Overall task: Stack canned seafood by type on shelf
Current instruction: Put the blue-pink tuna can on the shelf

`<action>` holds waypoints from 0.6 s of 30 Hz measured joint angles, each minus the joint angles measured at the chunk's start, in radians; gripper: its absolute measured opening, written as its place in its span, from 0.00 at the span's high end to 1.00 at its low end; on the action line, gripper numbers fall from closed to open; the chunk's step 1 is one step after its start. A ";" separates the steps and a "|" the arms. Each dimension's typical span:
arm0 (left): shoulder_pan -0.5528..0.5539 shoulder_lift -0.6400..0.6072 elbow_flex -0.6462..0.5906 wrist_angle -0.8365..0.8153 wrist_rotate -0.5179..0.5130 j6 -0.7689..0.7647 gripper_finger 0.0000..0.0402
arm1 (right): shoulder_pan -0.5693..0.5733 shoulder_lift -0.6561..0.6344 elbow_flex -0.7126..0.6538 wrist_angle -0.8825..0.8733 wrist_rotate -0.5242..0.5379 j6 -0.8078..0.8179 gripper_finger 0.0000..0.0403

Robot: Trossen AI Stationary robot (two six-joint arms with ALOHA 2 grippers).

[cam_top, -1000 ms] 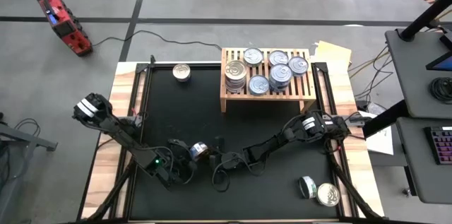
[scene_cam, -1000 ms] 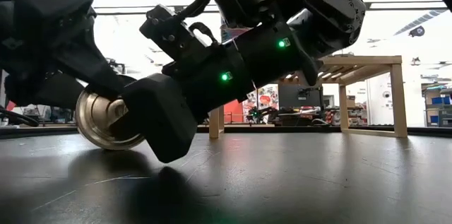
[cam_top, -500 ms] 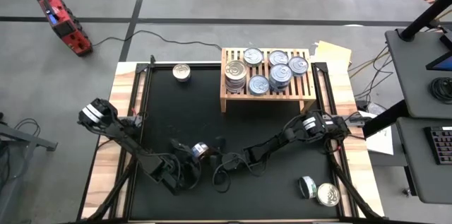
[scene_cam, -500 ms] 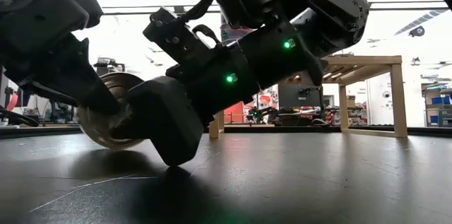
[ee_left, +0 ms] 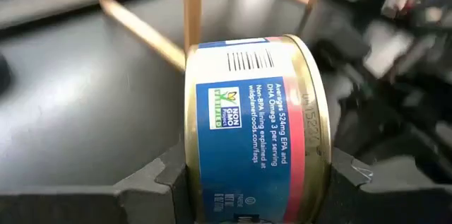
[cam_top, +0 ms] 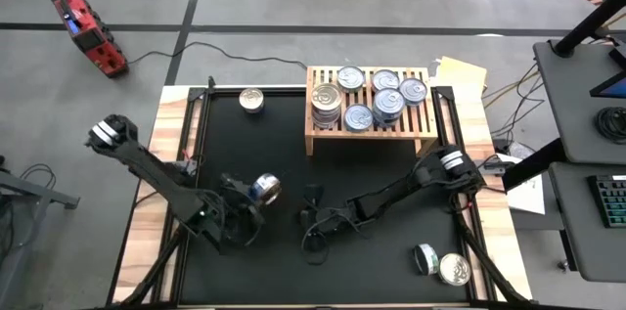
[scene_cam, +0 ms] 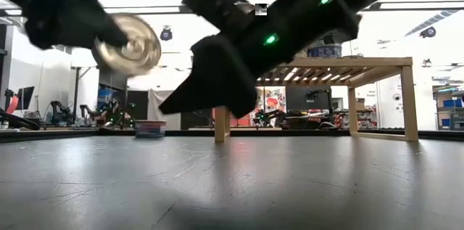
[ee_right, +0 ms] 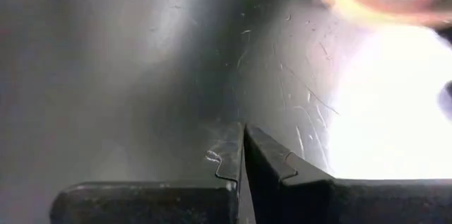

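A blue-labelled can of seafood with gold rims hangs above the black mat; my left gripper is shut on it, left of the mat's middle. In the low view this can shows high up, with the left gripper. My right gripper hovers just right of it, shut and holding nothing; its closed fingers point down at the mat. The wooden shelf stands at the far edge and bears several silver-lidded cans, some stacked. My left gripper pinches the can by its two flat faces, one finger on each side, near the rim. The can stands on edge between the fingers, its blue label toward the wrist camera. It is lifted clear of the mat.
One lone can rests on the mat's far left corner. Two more cans lie at the near right, one on its edge. The shelf's legs stand beyond the grippers.
My left gripper has risen with the blue can, which stood on its edge on the mat and now hangs clear; it also went a little toward the far left. My right gripper, shut throughout, has lifted off the mat beside it.
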 joint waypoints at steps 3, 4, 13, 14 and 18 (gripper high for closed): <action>0.007 -0.098 -0.019 0.052 -0.051 0.135 0.57 | 0.004 -0.065 -0.058 0.000 -0.001 -0.002 0.98; 0.014 -0.128 -0.019 0.078 -0.054 0.199 0.57 | 0.004 -0.090 -0.080 0.001 -0.001 -0.001 0.98; 0.155 -0.339 -0.019 0.245 -0.076 0.706 0.57 | 0.001 -0.259 -0.284 0.235 -0.002 0.031 0.98; 0.180 -0.366 -0.019 0.240 -0.070 0.726 0.57 | 0.001 -0.261 -0.300 0.269 -0.008 0.031 0.98; 0.278 -0.481 -0.019 0.261 -0.013 0.830 0.57 | -0.002 -0.261 -0.316 0.308 -0.035 0.050 0.98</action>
